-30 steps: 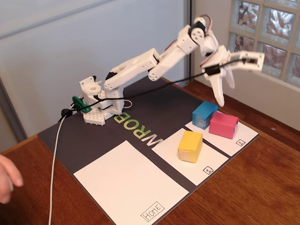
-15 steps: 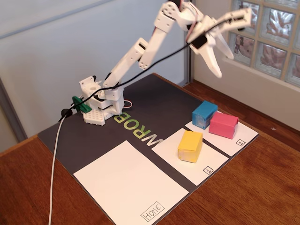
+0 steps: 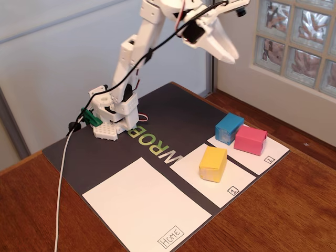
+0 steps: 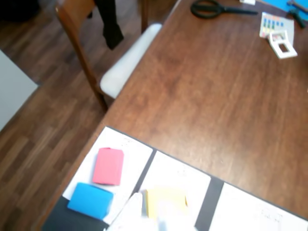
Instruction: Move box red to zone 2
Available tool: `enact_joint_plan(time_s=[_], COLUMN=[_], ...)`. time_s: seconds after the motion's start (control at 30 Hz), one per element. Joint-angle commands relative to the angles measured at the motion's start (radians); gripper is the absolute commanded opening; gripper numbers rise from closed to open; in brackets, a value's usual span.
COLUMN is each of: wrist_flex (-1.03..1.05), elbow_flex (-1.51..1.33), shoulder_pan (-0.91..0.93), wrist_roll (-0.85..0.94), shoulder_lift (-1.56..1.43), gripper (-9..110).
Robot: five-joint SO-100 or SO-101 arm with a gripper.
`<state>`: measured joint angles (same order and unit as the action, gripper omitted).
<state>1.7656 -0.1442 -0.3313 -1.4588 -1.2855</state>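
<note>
The red box [image 3: 250, 139] lies on the white zone 2 panel [image 3: 274, 152], touching the blue box [image 3: 229, 127] at its far side. The wrist view looks down on the same red box [image 4: 108, 166] on zone 2 [image 4: 131, 150], with the blue box [image 4: 90, 200] below it. My gripper [image 3: 240, 32] hangs high above the mat, well clear of all boxes. It is nearly closed and holds nothing. In the wrist view, one blurred white finger [image 4: 132, 214] shows at the bottom edge.
A yellow box [image 3: 212, 163] sits on the panel marked 1 [image 3: 233, 185], and the HOME panel [image 3: 147, 210] lies nearer the camera. A glass-block window [image 3: 299, 37] stands behind the arm. Scissors [image 4: 216, 8] and a chair [image 4: 125, 62] appear in the wrist view.
The arm has folded upward and swung left, lifting the gripper away from the boxes. A hand at the left edge has gone. The boxes have not moved.
</note>
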Motion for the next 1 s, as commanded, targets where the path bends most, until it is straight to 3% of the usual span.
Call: enact_joint_plan(time_s=[0.0,0.3,0.57,0.97], wrist_flex=[0.169,0.149,-0.038,-0.169], elbow_flex=[-0.152,-0.695,-1.269,-1.586], shoulder_pan=[0.029,0.051,0.095,0.163], wrist_roll=[0.014,0.041,0.043,0.038], shoulder_lift=[-0.155,-0.520,-0.859,-0.989], gripper=[0,0,0,0])
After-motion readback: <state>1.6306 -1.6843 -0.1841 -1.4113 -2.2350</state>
